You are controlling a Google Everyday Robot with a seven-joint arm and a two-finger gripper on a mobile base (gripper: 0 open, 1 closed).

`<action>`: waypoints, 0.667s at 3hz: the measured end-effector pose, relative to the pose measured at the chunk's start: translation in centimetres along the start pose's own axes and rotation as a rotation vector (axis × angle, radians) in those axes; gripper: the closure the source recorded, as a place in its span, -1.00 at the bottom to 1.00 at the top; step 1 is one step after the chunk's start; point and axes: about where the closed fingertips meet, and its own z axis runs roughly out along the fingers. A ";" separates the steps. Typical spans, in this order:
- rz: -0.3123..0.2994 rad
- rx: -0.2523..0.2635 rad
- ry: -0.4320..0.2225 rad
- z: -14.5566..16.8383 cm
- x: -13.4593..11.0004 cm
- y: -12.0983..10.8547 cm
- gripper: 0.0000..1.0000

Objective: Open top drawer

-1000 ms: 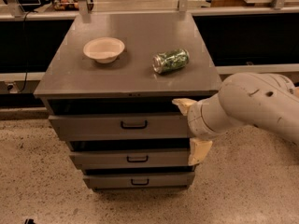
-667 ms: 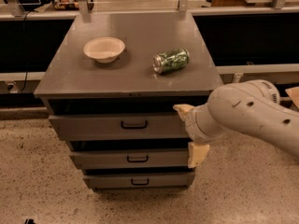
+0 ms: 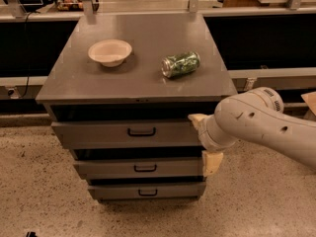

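The top drawer point(image 3: 98, 134) is the widest grey front under the cabinet top, with a small black loop handle point(image 3: 141, 131) at its centre. A dark gap shows above its front panel. My gripper point(image 3: 205, 141) is at the right end of this drawer front, well right of the handle. Its two cream fingertips point(image 3: 196, 118) are spread apart, one near the drawer's top right corner and one lower, by the middle drawer's right end. It is open and holds nothing. My bulky white arm point(image 3: 261, 127) reaches in from the right.
Two narrower drawers point(image 3: 138, 168) sit below the top one. On the grey cabinet top point(image 3: 148, 33) are a cream bowl point(image 3: 110, 52) and a green can point(image 3: 180, 64) lying on its side. Dark counters with a rail run behind. The floor is speckled.
My arm has dropped a little and its bulk has shifted. The gripper stays by the drawer's right end. The drawer has not visibly moved.
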 end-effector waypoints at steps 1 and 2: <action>0.016 0.024 0.023 0.2 1.6 -1.3 -1.00; 0.046 0.027 0.034 1.6 3.7 -3.1 -1.00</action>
